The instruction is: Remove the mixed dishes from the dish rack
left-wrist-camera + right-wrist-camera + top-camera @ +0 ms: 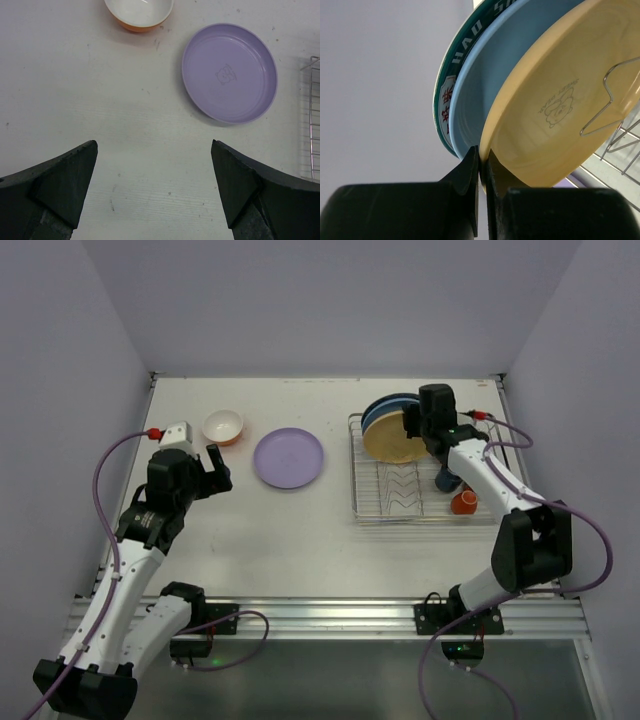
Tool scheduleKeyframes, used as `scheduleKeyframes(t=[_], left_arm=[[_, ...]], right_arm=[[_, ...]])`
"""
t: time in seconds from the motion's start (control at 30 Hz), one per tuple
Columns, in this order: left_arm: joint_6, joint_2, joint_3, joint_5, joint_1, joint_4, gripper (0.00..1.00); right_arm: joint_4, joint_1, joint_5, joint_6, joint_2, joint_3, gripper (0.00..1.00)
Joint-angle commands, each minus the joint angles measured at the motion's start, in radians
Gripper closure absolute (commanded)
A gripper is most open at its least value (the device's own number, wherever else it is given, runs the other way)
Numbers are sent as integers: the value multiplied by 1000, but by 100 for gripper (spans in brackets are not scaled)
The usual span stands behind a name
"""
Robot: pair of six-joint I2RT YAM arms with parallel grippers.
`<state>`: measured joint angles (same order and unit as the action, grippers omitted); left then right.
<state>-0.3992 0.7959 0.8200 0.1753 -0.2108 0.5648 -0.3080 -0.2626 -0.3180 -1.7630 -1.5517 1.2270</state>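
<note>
The silver wire dish rack (400,502) stands at the right of the table. Upright in its far end are a yellow plate (390,440), a blue plate (378,410) behind it, and a dark-rimmed white plate (451,75) at the back. My right gripper (483,157) is shut on the yellow plate's (555,110) rim, with one finger between it and the blue plate (485,85). A lilac plate (288,457) and an orange bowl (223,426) lie on the table. Beside them my left gripper (215,462) hovers open with nothing in it.
A blue mug (447,480) and an orange mug (463,502) sit at the rack's right side. A zigzag divider wire (607,105) crosses in front of the yellow plate. The rack's edge (312,120) lies just right of the lilac plate (229,72).
</note>
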Motion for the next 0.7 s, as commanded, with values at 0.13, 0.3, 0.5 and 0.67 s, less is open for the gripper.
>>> scheduleKeyframes(t=[0.13,0.3,0.5,0.67], left_arm=[[26,-21,2,13,-4,-16,0],[23,-38,2,27,-4,-16,0],[22,-49,4,32,-4,-13,0],[20,-72,1,39,-4,-16,0]], right_arm=[[76,6,-10,16,97,-104,100],[133,5,-9,51,130,-126,100],[279,6,0,106,179,-181,100],[300,5,-3,134,214,-178,100]])
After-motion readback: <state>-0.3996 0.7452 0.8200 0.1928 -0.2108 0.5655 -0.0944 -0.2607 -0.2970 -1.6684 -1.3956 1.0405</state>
